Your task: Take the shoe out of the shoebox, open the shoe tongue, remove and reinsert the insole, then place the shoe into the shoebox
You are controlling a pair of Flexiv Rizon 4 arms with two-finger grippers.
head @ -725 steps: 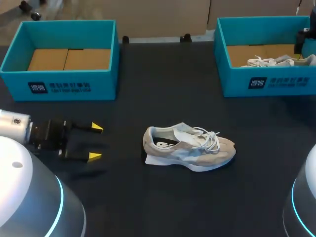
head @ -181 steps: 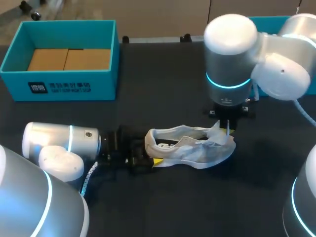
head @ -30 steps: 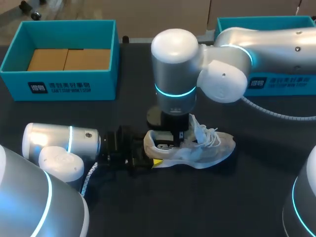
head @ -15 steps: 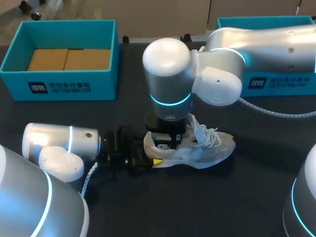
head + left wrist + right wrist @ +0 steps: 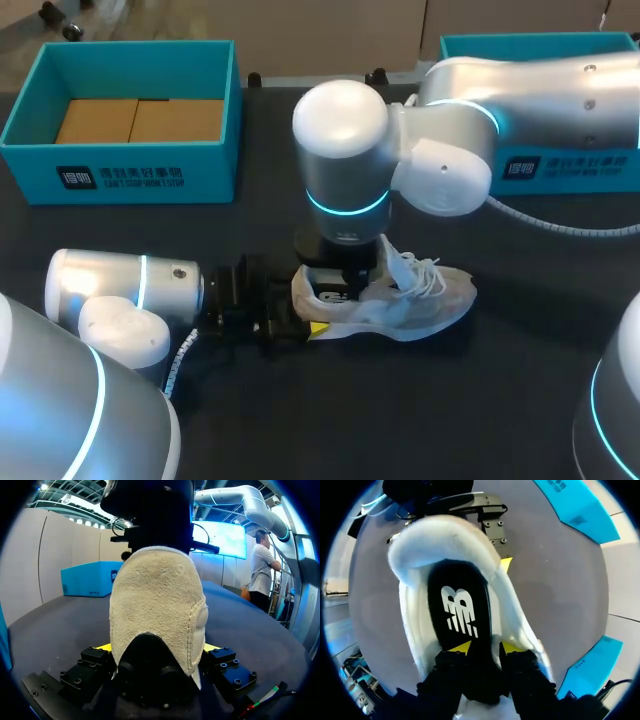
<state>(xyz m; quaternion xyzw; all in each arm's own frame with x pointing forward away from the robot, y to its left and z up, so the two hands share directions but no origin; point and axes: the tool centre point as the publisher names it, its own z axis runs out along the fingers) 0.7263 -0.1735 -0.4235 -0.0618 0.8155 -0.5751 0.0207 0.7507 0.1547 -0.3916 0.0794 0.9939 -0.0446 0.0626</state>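
Observation:
A beige sneaker (image 5: pixel 430 300) with white laces lies on its sole mid-table, heel to the left. My left gripper (image 5: pixel 305 308) lies flat on the table and is shut on the heel (image 5: pixel 157 600), one finger on each side of it. My right arm comes over from the right, and its gripper (image 5: pixel 345 285) points straight down into the shoe's mouth. In the right wrist view the right gripper (image 5: pixel 486 649) is open only a little. Its yellow tips stand a little apart just above the black insole (image 5: pixel 457 605), which lies flat inside the shoe (image 5: pixel 435 545).
A teal shoebox (image 5: pixel 120 170) with a cardboard floor stands at the back left. A second teal shoebox (image 5: pixel 560 165) stands at the back right, partly hidden behind my right arm. Dark tabletop lies in front of and to the right of the shoe.
My right arm's gripper has moved far to the left and down into the shoe's mouth. The shoe has stayed where it was, and my left arm has moved in and down to the heel.

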